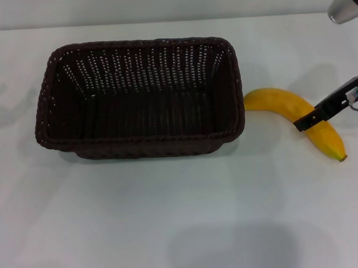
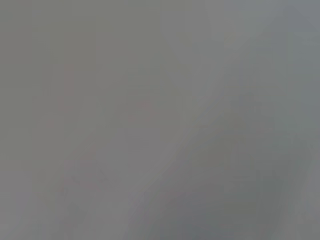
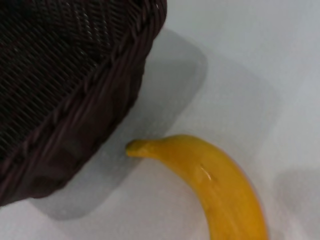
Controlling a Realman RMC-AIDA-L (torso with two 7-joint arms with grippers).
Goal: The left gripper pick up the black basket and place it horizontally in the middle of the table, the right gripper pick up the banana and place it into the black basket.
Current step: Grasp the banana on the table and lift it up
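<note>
One finger of the right gripper (image 1: 312, 118) reaches in from the robot's right side and crosses the banana (image 1: 300, 120) at about mid-length, seemingly touching its skin; only that single slim finger shows, so whether the jaws are apart or clamped on the fruit cannot be told. The banana lies flat on the white counter (image 1: 171, 217), its stem end just beside the right end wall of the black basket (image 1: 139, 100), possibly touching it, its brown tip pointing toward the robot. A likely failure is slipping: the skin looks smooth and the body curved, so a pinch off the thickest part could let it roll or swing as it lifts. A second risk is the stem catching on the braided rim and nudging the basket. The basket itself sits lengthwise across the middle of the counter, open side up and empty, so that part looks done. Farther off, the left gripper is not visible, and its wrist view shows only a blank grey field.
</note>
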